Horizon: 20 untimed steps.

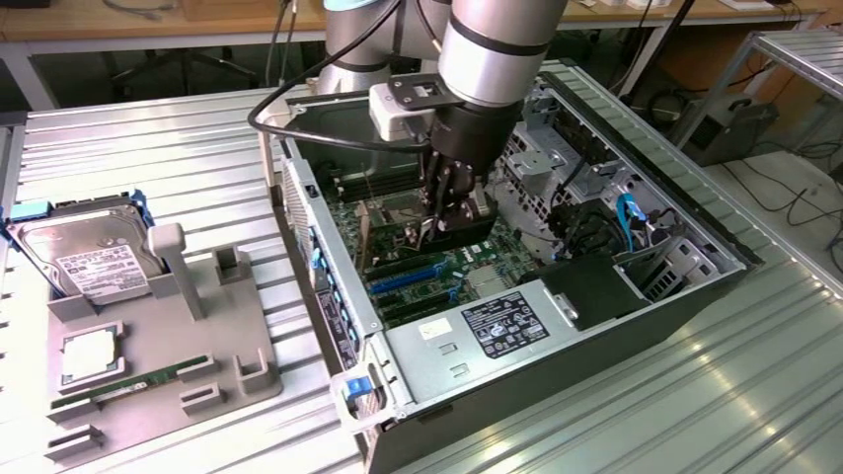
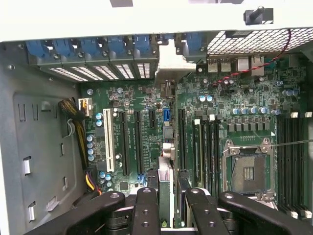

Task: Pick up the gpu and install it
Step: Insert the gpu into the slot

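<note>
exterior view: the arm reaches down into an open computer case [image 1: 685, 212] lying on its side on a ribbed metal worktop [image 1: 145, 158]. the pincer [image 1: 445, 219] hangs just above the motherboard [image 1: 435, 272], its fingers [image 1: 464, 193] closed on the gpu [image 1: 455, 225], a thin dark card held on edge between them. the card's lower edge is near the board, beside the blue slots [image 1: 395, 281]; whether it touches a slot cannot be told. on the exterior view's left a grey fixture [image 1: 197, 296] carries a hard drive [image 1: 86, 257], a cpu [image 1: 93, 354] and a green memory stick [image 1: 138, 383].

wrist view: the black fingers [image 2: 146, 208] pinch the gpu [image 2: 166, 191], seen edge-on, over the row of black expansion slots [image 2: 139, 142]. a white slot [image 2: 108, 139] lies beside them, the empty cpu socket [image 2: 249, 171] and memory slots [image 2: 208, 147] on the card's other side. blue bracket clips [image 2: 93, 49] line the case's rear wall.
</note>
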Available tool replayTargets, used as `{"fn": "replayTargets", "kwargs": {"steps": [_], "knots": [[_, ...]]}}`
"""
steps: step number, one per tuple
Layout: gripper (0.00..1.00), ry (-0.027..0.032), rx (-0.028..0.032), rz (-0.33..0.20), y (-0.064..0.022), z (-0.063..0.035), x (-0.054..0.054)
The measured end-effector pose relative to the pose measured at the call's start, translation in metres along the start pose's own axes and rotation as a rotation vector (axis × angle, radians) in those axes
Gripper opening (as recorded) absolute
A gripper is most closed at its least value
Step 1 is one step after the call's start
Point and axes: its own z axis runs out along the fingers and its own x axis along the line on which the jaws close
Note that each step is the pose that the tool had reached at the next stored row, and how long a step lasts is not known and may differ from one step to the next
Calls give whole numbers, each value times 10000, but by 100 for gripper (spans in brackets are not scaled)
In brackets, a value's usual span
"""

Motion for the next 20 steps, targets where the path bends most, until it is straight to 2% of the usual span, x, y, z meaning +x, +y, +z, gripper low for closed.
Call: {"fn": "replayTargets", "kwargs": {"steps": [2,4,6,7,8,10,13,15,20], "knots": [[26,-3,0,0,3,17,0],[26,-2,0,3,78,91,5],[26,-2,0,7,109,132,6],[26,-1,0,7,113,290,9],[26,-9,-5,-150,131,389,7],[26,-5,-8,-348,164,445,-35],[26,23,-9,-467,176,469,-43],[26,108,-10,-463,178,517,-41],[26,103,-7,-456,191,551,-101]]}}
